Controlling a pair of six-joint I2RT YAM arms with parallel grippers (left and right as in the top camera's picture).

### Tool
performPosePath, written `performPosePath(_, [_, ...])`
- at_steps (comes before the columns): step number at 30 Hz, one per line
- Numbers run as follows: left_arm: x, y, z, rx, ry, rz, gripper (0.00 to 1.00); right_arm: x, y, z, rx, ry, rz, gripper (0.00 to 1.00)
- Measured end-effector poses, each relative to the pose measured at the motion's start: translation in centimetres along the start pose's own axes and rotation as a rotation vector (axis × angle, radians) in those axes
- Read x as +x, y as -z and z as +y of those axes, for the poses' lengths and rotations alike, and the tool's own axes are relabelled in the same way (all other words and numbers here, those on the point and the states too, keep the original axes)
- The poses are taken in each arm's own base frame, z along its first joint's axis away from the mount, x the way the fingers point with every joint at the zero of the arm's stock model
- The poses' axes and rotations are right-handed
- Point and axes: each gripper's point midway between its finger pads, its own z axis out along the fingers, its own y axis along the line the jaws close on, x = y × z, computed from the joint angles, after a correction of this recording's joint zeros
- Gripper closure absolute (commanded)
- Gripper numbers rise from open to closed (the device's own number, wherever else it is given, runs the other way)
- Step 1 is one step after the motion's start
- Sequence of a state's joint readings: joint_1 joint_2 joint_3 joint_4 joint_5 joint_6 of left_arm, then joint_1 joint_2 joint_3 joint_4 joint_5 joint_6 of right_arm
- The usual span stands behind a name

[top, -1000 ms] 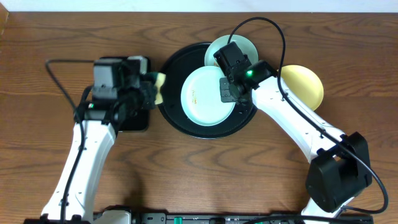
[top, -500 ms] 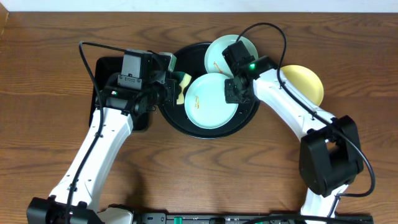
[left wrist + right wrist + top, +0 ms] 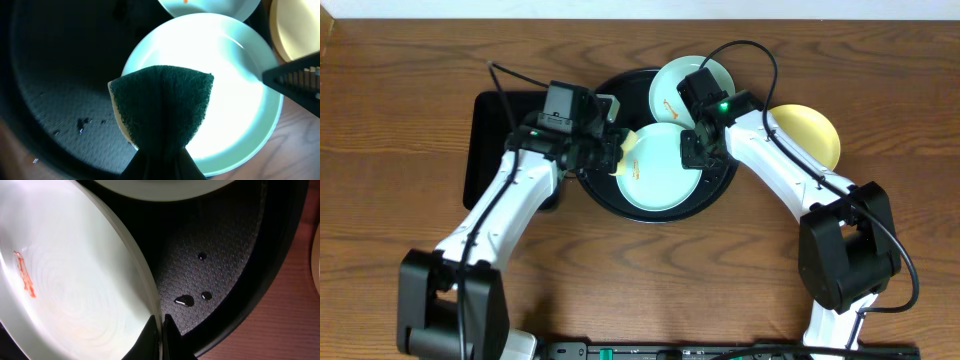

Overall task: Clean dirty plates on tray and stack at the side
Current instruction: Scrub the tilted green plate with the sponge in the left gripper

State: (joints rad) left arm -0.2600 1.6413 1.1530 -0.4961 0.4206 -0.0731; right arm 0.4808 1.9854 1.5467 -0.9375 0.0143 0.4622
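A mint-aqua plate (image 3: 662,168) lies in the round black tray (image 3: 610,195); it also shows in the left wrist view (image 3: 235,100) and the right wrist view (image 3: 75,280), where it bears an orange smudge. My right gripper (image 3: 692,147) is shut on this plate's right rim (image 3: 161,322). My left gripper (image 3: 610,152) is shut on the sponge (image 3: 160,105), held just above the plate's left part. A second mint-aqua plate (image 3: 685,82) with an orange smudge rests on the tray's back rim. The pale yellow plate (image 3: 810,135) lies on the table to the right.
A rectangular black tray (image 3: 490,150) lies left of the round tray. Small water drops (image 3: 185,300) sit on the round tray's textured floor. Cables arch over the back of the table.
My left arm has swung right from the rectangular tray, carrying the sponge over the mint plate's left side. My right gripper keeps hold of the plate's rim, which shifted slightly.
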Motion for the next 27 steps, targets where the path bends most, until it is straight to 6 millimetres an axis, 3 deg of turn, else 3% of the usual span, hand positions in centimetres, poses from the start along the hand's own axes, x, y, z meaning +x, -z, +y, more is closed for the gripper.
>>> performPosePath(9, [0.5, -2.6, -0.4, 0.01, -0.02, 0.034, 0.92, 0.0, 0.0, 0.0, 0.0, 0.0, 0.001, 0.99])
performPosePath(21, [2.2, -4.0, -2.0, -0.05, -0.097, 0.071, 0.92, 0.0, 0.0, 0.0, 0.0, 0.0, 0.0, 0.99])
performPosePath(24, [3.3, -4.3, -1.7, -0.062, -0.095, 0.098, 0.92, 0.0, 0.0, 0.0, 0.0, 0.0, 0.0, 0.99])
performPosePath(27, [5.6, -4.4, -1.0, -0.078, -0.073, 0.175, 0.92, 0.0, 0.0, 0.0, 0.0, 0.0, 0.0, 0.99])
